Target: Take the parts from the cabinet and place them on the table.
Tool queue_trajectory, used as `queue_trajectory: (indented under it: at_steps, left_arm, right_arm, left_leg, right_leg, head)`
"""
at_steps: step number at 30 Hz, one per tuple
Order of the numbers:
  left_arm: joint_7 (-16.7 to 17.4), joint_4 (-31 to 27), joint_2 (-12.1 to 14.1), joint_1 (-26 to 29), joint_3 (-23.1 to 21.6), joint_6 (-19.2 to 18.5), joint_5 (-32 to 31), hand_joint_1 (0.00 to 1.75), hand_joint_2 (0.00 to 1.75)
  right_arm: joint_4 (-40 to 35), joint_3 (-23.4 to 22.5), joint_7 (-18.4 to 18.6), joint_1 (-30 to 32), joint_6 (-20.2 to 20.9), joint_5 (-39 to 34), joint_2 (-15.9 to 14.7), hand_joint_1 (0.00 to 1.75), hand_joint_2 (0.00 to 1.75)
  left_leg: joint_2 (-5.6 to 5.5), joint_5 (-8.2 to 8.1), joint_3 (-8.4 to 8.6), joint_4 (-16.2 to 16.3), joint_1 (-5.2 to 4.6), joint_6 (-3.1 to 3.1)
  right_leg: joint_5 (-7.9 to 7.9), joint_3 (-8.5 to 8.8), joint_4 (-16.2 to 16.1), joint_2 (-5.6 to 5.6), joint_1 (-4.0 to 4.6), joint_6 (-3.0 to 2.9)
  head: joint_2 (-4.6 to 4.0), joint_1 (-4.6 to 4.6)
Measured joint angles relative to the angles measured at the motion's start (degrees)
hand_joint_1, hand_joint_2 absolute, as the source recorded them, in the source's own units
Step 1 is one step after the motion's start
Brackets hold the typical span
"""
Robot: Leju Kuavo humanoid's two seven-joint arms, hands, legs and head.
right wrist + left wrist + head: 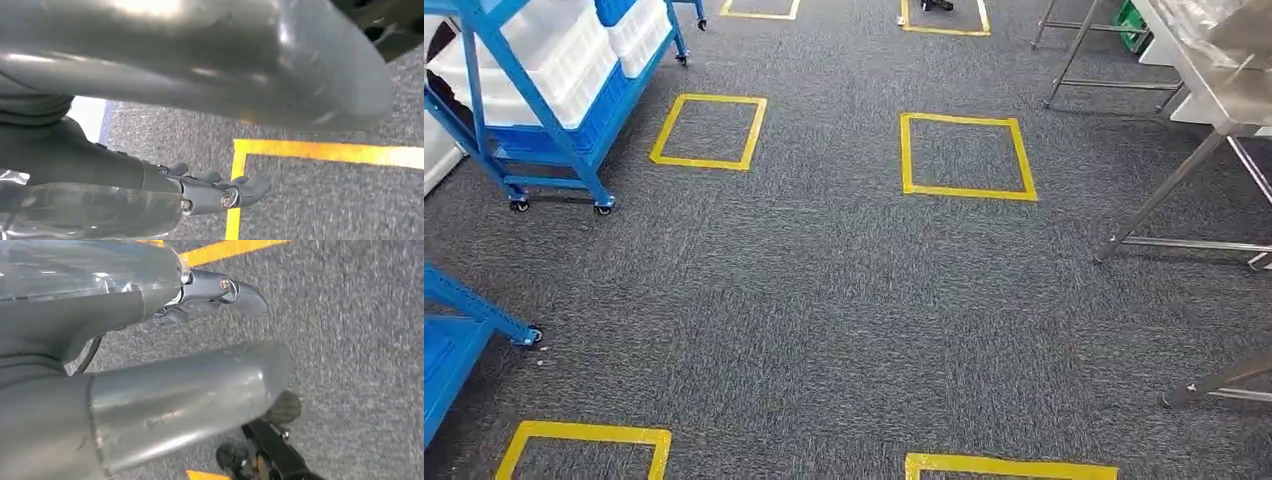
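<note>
Both arms hang at the robot's sides, suited to walking. Left hand (220, 292) and right hand (220, 192): fingers loosely apart, holding nothing, carpet (844, 300) beyond them. Head view adds the blue cabinet (544, 110) with white bins (574, 50), well clear of either hand, and the steel surface (1224, 90); parts themselves can't be made out.

The left hand (210, 292) shows in the left wrist view, hanging over the floor. Its dark fingers (245, 296) stretch out almost straight, close together, and they hold nothing. The right hand (215, 192) shows in the right wrist view in a similar pose. Its fingers (252, 187) also reach out loosely, a little apart from each other, with nothing between them.
</note>
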Motion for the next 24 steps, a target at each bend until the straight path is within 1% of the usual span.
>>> queue_trajectory:
  at_steps: [1, 2, 3, 4, 5, 6, 7, 9, 10, 11, 12, 13, 14, 15, 16, 17, 18, 19, 20, 21, 22, 24]
  left_arm:
    - [0.0, 0.0, 0.09, 0.03, 0.0, 0.0, -0.02, 0.0, 0.0]
    - [0.0, 0.0, 0.13, 0.04, 0.0, 0.0, -0.06, 0.0, 0.0]
    - [0.0, 0.0, 0.15, 0.02, 0.0, 0.02, -0.17, 0.0, 0.0]
    - [0.0, 0.0, 0.17, -0.01, 0.0, 0.04, -0.37, 0.0, 0.0]
    - [0.0, 0.0, 0.17, -0.06, 0.0, 0.13, -0.5, 0.0, 0.0]
    - [0.0, 0.0, 0.17, -0.06, 0.0, 0.17, -0.63, 0.0, 0.0]
    - [0.0, 0.0, 0.33, -0.09, 0.0, 0.24, -0.66, 0.0, 0.0]
    - [-0.04, 0.0, 0.33, -0.07, 0.0, 0.33, -0.68, 0.0, 0.0]
    - [-0.07, 0.0, 0.33, -0.05, 0.0, 0.35, -0.72, 0.0, 0.0]
    - [-0.11, 0.0, 0.46, -0.06, 0.0, 0.42, -0.87, 0.0, 0.0]
    - [-0.15, 0.0, 0.46, -0.04, 0.0, 0.48, -0.85, 0.0, 0.0]
    - [-0.22, 0.0, 0.48, -0.1, -0.02, 0.52, -0.9, 0.0, 0.0]
    - [-0.28, 0.0, 0.66, -0.13, -0.02, 0.55, -0.87, 0.0, 0.0]
    - [-0.28, 0.0, 0.77, -0.09, -0.02, 0.55, -0.85, 0.0, 0.0]
    - [-0.28, 0.0, 0.94, -0.04, 0.0, 0.59, -0.85, 0.0, 0.0]
    - [-0.28, 0.0, 1.05, 0.06, 0.0, 0.63, -0.85, 0.0, 0.0]
    - [-0.28, 0.0, 1.14, 0.1, 0.0, 0.63, -0.85, 0.0, 0.0]
    - [-0.31, 0.0, 1.29, 0.08, 0.0, 0.63, -0.87, 0.0, 0.0]
    - [-0.35, 0.0, 1.49, 0.04, 0.0, 0.63, -0.9, 0.0, 0.0]
    - [-0.37, 0.0, 1.68, 0.08, 0.0, 0.63, -0.9, 0.0, 0.0]
    - [-0.37, -0.02, 1.75, -0.16, -0.02, 0.59, -0.98, 0.0, 0.0]
    - [-0.37, -0.02, 1.92, -0.19, -0.02, 0.53, -1.07, 0.0, 0.0]
  right_arm:
    - [0.0, -0.15, -0.33, 0.02, 0.22, -0.11, 0.0, 0.0, 0.0]
    - [0.0, -0.26, -0.72, 0.03, 0.74, -0.26, 0.0, 0.0, 0.0]
    - [0.0, -0.37, -1.2, 0.03, 1.27, -0.35, 0.0, 0.0, 0.0]
    - [0.0, -0.48, -1.55, 0.02, 1.53, -0.37, 0.0, 0.0, 0.0]
    - [0.0, -0.63, -2.01, 0.0, 1.83, -0.37, 0.0, 0.0, 0.0]
    - [0.0, -0.7, -2.32, -0.12, 1.96, -0.37, 0.0, 0.0, 0.0]
    - [0.0, -0.72, -2.6, -0.24, 2.1, -0.35, 0.0, 0.0, 0.0]
    - [0.0, -0.83, -2.8, -0.23, 2.19, -0.31, 0.0, 0.0, 0.0]
    - [0.0, -0.92, -2.99, -0.23, 2.23, -0.28, 0.0, 0.0, 0.0]
    - [0.02, -1.01, -3.45, -0.27, 2.34, -0.24, 0.04, 0.0, 0.0]
    - [0.02, -1.05, -3.91, -0.34, 2.4, -0.11, 0.07, 0.0, 0.0]
    - [0.04, -1.09, -4.42, -0.34, 2.45, 0.06, 0.07, 0.0, 0.0]
    - [0.09, -1.14, -5.03, -0.34, 2.43, 0.28, 0.07, 0.0, 0.0]
    - [0.13, -1.16, -5.58, -0.33, 2.4, 0.46, 0.07, 0.0, 0.0]
    - [0.26, -1.16, -5.94, -0.33, 2.34, 0.61, 0.07, 0.0, 0.0]
    - [0.37, -1.18, -6.25, -0.34, 2.27, 0.74, 0.07, 0.0, 0.0]
    - [0.44, -1.18, -6.54, -0.36, 2.07, 0.88, 0.07, 0.0, 0.0]
    - [0.52, -1.18, -6.78, -0.42, 1.51, 1.29, 0.09, 0.0, 0.0]
    - [0.68, -1.16, -6.95, -0.49, 1.18, 1.64, 0.18, 0.0, 0.0]
    - [0.74, -1.16, -6.97, -0.59, 0.92, 1.84, 0.24, 0.0, 0.0]
    - [0.81, -1.14, -6.97, -0.61, 0.54, 2.32, 0.28, 0.0, 0.0]
    - [0.87, -0.92, -6.82, -0.55, -0.11, 3.54, 0.28, 0.0, 0.0]
  left_leg:
    - [-0.14, 0.02, -0.09, 0.01, -0.1, 0.02]
    - [-0.33, 0.03, -0.07, 0.01, -0.13, 0.01]
    - [-0.57, 0.04, 0.04, 0.01, -0.14, 0.0]
    - [-0.77, 0.06, 0.19, 0.01, -0.13, -0.06]
    - [-0.94, 0.11, 0.33, 0.0, -0.08, -0.17]
    - [-1.04, 0.19, 0.28, -0.01, -0.22, -0.58]
    - [-1.27, 0.23, 0.16, 0.07, -0.28, -1.0]
    - [-1.32, 0.58, 0.22, -0.35, -0.14, -1.68]
    - [-1.43, 0.72, 0.31, -0.53, -0.07, -2.14]
    - [-1.3, 0.25, 0.03, 0.06, 0.14, -2.25]
    - [-0.93, -1.25, -0.66, 1.77, 0.08, -2.23]
    - [-0.8, -3.97, -2.46, 5.76, 0.07, -2.28]
    - [-0.75, -6.49, -4.5, 10.6, 0.03, -2.42]
    - [-0.72, -8.21, -6.3, 14.93, 0.01, -2.54]
    - [-0.69, -8.72, -7.26, 17.46, 0.01, -2.59]
    - [-0.69, -7.93, -6.9, 17.19, -0.06, -2.51]
    - [-0.66, -6.04, -5.24, 14.24, -0.2, -2.3]
    - [-0.6, -3.44, -2.35, 8.87, -0.33, -1.98]
    - [-0.46, -1.25, 0.65, 3.36, -0.5, -1.52]
    - [0.43, -1.39, 2.08, -0.02, -0.87, -1.02]
    - [0.65, -1.26, 2.13, -0.67, -1.09, -0.84]
    - [0.05, -1.15, 1.89, -0.62, -1.19, -0.6]
  right_leg:
    - [0.13, -0.95, 1.68, 0.03, -0.03, -0.09]
    - [1.7, -0.48, 0.52, 0.07, -0.02, -0.25]
    - [4.25, 1.26, -3.09, 0.13, -0.02, -0.46]
    - [6.98, 3.74, -8.09, 0.23, -0.02, -0.68]
    - [9.35, 6.46, -13.48, 0.55, -0.04, -0.98]
    - [8.58, 7.28, -15.51, 0.99, 0.3, -1.01]
    - [9.09, 7.08, -15.86, 0.86, 0.49, -1.15]
    - [9.15, 6.93, -15.78, 0.76, 0.85, -1.41]
    - [9.47, 6.99, -16.17, 0.7, 0.88, -1.9]
    - [10.08, 7.19, -16.8, 0.37, 0.35, -2.63]
    - [10.22, 7.11, -16.91, 0.21, 0.47, -2.97]
    - [10.3, 6.95, -16.89, 0.11, 0.57, -3.32]
    - [10.33, 6.87, -16.89, -0.07, 0.75, -3.41]
    - [10.32, 6.71, -16.86, -0.23, 0.97, -3.55]
    - [10.32, 6.68, -16.82, -0.32, 1.17, -3.55]
    - [10.3, 6.73, -16.78, -0.39, 1.28, -3.58]
    - [10.27, 6.78, -16.73, -0.44, 1.4, -3.62]
    - [10.24, 6.97, -16.67, -0.48, 1.43, -3.62]
    - [10.14, 7.07, -16.57, -0.52, 1.49, -3.57]
    - [10.0, 7.06, -16.36, -0.8, 1.65, -3.48]
    - [9.76, 6.85, -15.95, -0.97, 1.96, -3.2]
    - [9.8, 6.8, -16.15, -1.39, 1.69, -2.85]
  head:
    - [0.0, -0.02]
    - [0.0, -0.02]
    - [0.0, 0.0]
    - [0.0, 0.0]
    - [0.0, 0.02]
    - [0.0, -0.04]
    - [0.0, 0.0]
    - [-0.02, -0.09]
    - [-0.02, -0.02]
    - [0.0, -0.07]
    - [0.0, -0.09]
    - [-0.02, -0.35]
    - [0.0, -0.37]
    - [0.0, -0.37]
    - [0.0, -0.37]
    - [0.0, -0.33]
    - [0.0, -0.37]
    - [0.0, -0.39]
    - [0.0, -0.37]
    - [-0.02, -0.42]
    - [-0.02, -0.37]
    - [0.0, -0.42]
